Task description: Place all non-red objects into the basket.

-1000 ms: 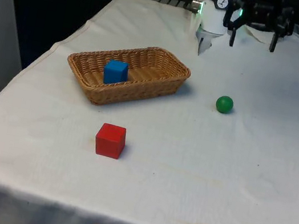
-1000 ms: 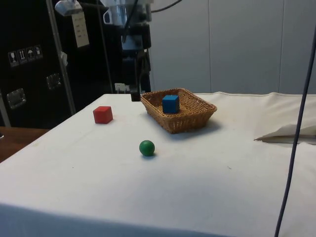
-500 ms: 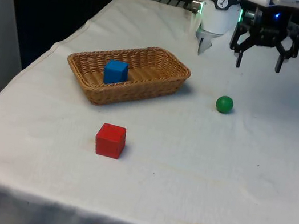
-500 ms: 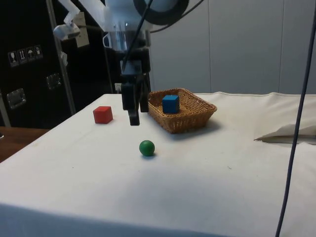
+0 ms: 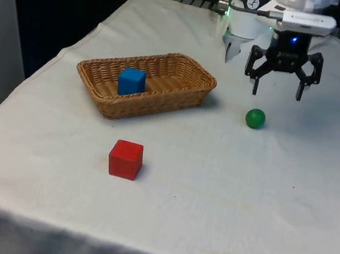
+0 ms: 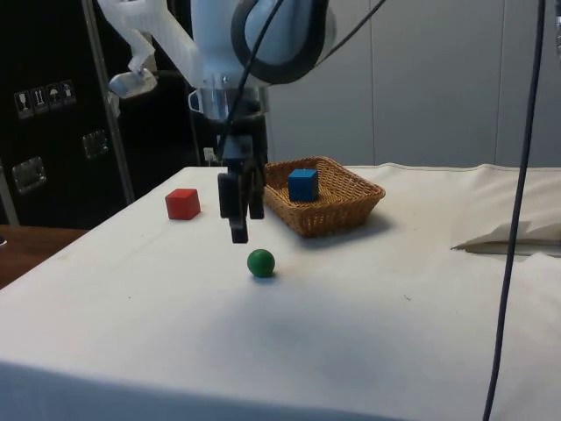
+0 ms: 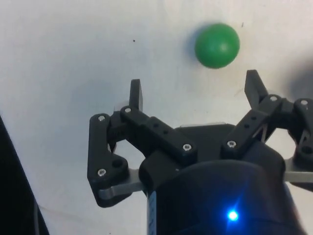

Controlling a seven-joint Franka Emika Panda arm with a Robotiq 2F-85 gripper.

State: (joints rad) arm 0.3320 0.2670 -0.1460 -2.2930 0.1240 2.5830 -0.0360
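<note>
The gripper (image 5: 275, 92) is hanging in the air with its jaws spread wide apart and nothing between them. It's sitting above the white cloth (image 5: 227, 176), a bit behind the green ball (image 5: 255, 118) on the robot's side, so it's near the ball but not touching it. In the side view the gripper (image 6: 238, 230) is hovering just beside the green ball (image 6: 260, 262) and clear of the table. From the wrist camera the green ball (image 7: 217, 45) is lying out past the fingertips (image 7: 135, 94), not between them, with bare cloth all around it.

Using the basket (image 5: 186, 71) as the landmark: the green ball is sitting on the cloth off to the basket's side toward the front view's right, well apart from the rim. The blue cube (image 5: 131, 82) is already resting inside the basket, toward the end on the front view's left. The red cube (image 5: 125, 159) is sitting on the cloth in front of the basket, on the side away from the robot, clearly apart from the wicker.

Side view is showing the same layout: blue cube (image 6: 302, 184) sitting in the basket (image 6: 351, 202), red cube (image 6: 182, 203) out on the cloth beyond the gripper, and the ball lying on the near side of the basket.
</note>
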